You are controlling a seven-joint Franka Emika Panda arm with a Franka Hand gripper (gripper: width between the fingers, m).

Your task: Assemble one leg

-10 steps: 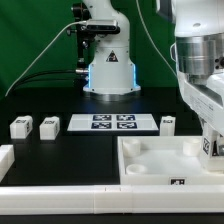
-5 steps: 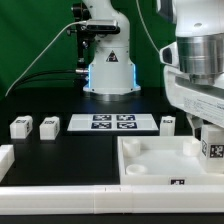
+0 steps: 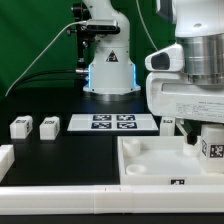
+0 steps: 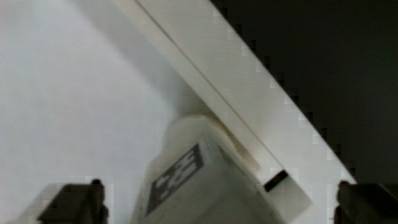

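Note:
One leg (image 3: 211, 148), a small white post with a black-and-white tag on its side, stands upright in the big white recessed panel (image 3: 150, 160) near its corner at the exterior view's right. My gripper (image 3: 207, 134) hangs right over it. In the wrist view the leg (image 4: 205, 180) sits between my two dark fingertips (image 4: 73, 203), with a gap on each side, so the gripper (image 4: 217, 208) is open around it. Three more legs lie on the black table: two at the exterior view's left (image 3: 19, 127) (image 3: 48, 126) and one behind the panel (image 3: 168, 124).
The marker board (image 3: 112, 123) lies flat at the middle of the table. A white part (image 3: 5, 157) sticks in at the exterior view's left edge. The robot base (image 3: 108, 70) stands at the back. The panel's raised rim (image 4: 231, 80) runs close beside the leg.
My wrist has turned over the leg, so the hand now shows its broad side. The leg's tag is still in view and the leg stays in place in the panel.

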